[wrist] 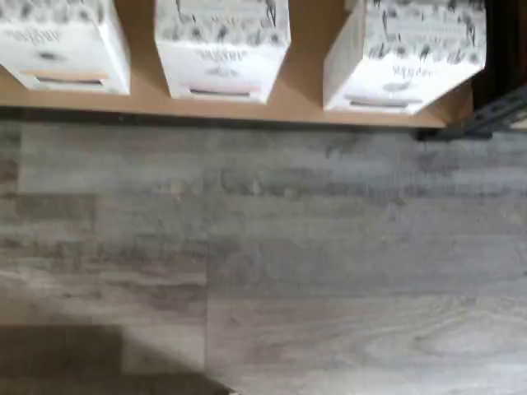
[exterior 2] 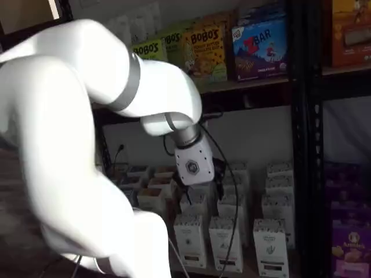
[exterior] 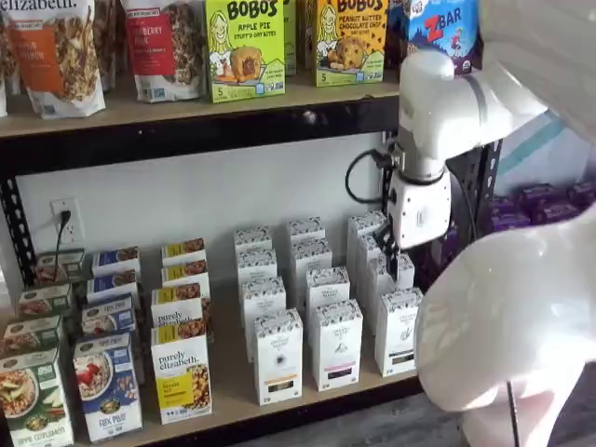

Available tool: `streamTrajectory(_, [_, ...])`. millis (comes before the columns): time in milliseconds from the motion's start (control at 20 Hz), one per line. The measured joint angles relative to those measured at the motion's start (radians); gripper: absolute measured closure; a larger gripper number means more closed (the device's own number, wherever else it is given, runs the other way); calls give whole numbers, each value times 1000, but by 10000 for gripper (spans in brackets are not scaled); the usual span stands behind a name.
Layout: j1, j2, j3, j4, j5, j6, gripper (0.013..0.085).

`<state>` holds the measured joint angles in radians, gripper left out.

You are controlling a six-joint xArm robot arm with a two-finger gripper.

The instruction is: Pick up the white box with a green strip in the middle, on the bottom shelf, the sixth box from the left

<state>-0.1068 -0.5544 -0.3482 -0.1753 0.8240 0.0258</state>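
Observation:
The white box [exterior: 399, 331] stands at the front of the bottom shelf [exterior: 233, 396], rightmost of three white cartons with speckled tops. It also shows in a shelf view [exterior 2: 269, 248] and in the wrist view [wrist: 399, 53], turned slightly, close to the black upright [wrist: 502, 74]. The pale board [wrist: 300, 95] and its dark front rail show under it. My gripper [exterior: 395, 264] hangs above the floor in front of the shelf, in front of and above the white box, apart from it. Only its white body and a dark bit of finger show, also in a shelf view [exterior 2: 219, 172]. It holds nothing.
Two more white cartons [wrist: 221, 45] [wrist: 62, 45] stand beside the target, with rows of the same behind. Colourful granola boxes [exterior: 182, 372] fill the shelf's left part. Bobo's [exterior: 244, 47] and Zbar boxes sit on the upper shelf. Grey plank floor [wrist: 263, 247] lies in front.

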Motion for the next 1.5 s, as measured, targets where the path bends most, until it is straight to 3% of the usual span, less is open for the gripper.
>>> streamTrajectory(150, [-31, 98, 3, -13, -71, -14, 130])
streamTrajectory(300, [-81, 206, 26, 12, -238, -65, 130])
streamTrajectory(400, [-104, 281, 33, 1, -351, -70, 130])
streamTrajectory(600, [-121, 437, 3, -60, -502, -22, 130])
streamTrajectory(750, [-115, 539, -34, -16, -578, -54, 130])
streamTrajectory(850, [-117, 602, -60, -61, -632, -10, 130])
streamTrajectory(1000, [-120, 699, -118, -182, -678, 108, 130])
streamTrajectory(1100, [-116, 769, -166, -230, -698, 159, 130])
streamTrajectory(1300, [-116, 875, -255, -269, -718, 200, 130])
streamTrajectory(1500, [-119, 970, -355, -266, -690, 191, 130])
